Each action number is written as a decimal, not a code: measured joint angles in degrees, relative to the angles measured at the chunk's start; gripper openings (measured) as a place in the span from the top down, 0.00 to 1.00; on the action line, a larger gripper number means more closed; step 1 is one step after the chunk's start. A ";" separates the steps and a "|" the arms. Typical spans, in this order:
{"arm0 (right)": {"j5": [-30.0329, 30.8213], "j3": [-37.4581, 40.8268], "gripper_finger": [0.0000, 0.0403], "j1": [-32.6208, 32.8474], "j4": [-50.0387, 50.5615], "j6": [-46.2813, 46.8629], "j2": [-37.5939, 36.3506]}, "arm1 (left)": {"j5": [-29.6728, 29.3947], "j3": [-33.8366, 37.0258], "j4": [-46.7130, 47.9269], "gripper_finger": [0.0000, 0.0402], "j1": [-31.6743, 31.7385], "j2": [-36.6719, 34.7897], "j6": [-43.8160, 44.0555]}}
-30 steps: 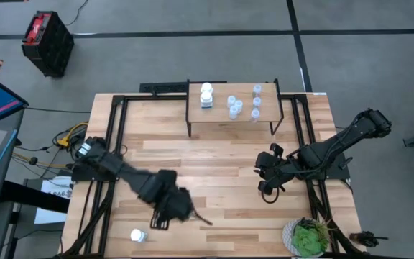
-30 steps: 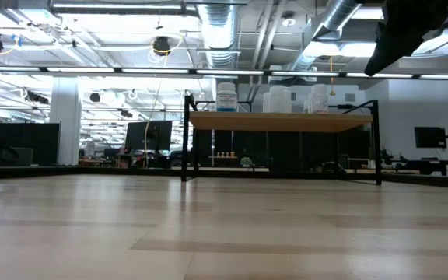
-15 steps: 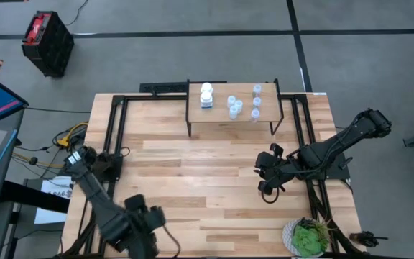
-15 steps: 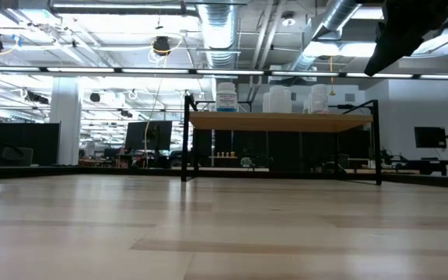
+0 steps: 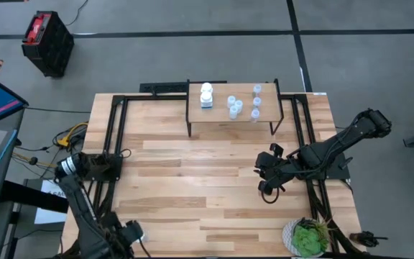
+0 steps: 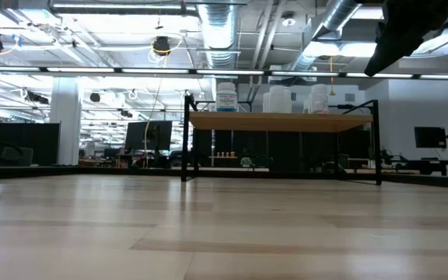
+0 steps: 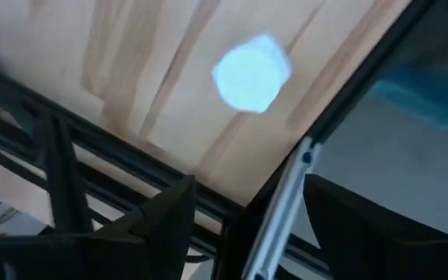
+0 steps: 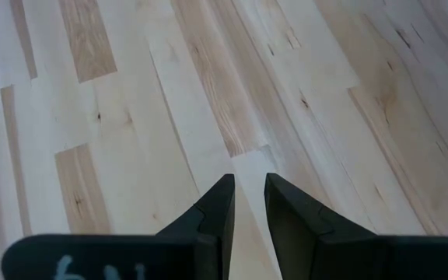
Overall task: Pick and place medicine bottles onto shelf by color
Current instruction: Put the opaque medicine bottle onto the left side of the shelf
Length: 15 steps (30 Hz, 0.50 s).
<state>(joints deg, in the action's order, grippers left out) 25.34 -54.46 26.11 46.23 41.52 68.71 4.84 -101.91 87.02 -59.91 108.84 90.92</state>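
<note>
A white medicine bottle (image 5: 136,232) stands on its base near the table's near-left corner; in the left wrist view (image 7: 251,72) I see its round top. My left gripper (image 5: 123,241) (image 7: 259,233) is open and empty, just to the left of the bottle at the table's near edge. The shelf (image 5: 232,115) (image 6: 282,120) stands at the far edge with a white bottle (image 5: 206,95) (image 6: 226,96) at its left and several pale translucent bottles (image 5: 234,106) (image 6: 278,99) to the right. My right gripper (image 5: 264,188) (image 8: 247,198) is shut, above bare wood at the right.
A green potted plant (image 5: 307,237) sits at the near-right corner. The table's black frame rails (image 7: 61,155) and a metal edge strip (image 7: 286,202) run below my left gripper. A black crate (image 5: 47,42) stands on the floor beyond the table.
My left arm has swung from the table's near middle toward the near-left corner, and its gripper now sits beside the white bottle at the near edge. The bottle has stayed in place.
</note>
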 joint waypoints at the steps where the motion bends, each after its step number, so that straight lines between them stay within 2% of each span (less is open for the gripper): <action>1: 0.00 0.00 0.76 0.00 0.01 0.00 0.00 | 0.29 1.49 -0.99 0.44 -0.55 0.05 0.67; 10: 0.00 0.00 0.76 0.00 0.03 -0.17 0.00 | 0.74 16.01 -19.47 0.44 -2.04 0.02 2.93; 15: 0.00 0.00 0.76 0.00 0.03 -0.15 0.01 | -0.23 22.89 -24.24 0.44 -1.17 0.02 2.92</action>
<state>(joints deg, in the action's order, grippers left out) 25.34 -54.46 26.11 46.26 41.36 68.71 4.61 -79.02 62.78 -61.08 108.86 93.84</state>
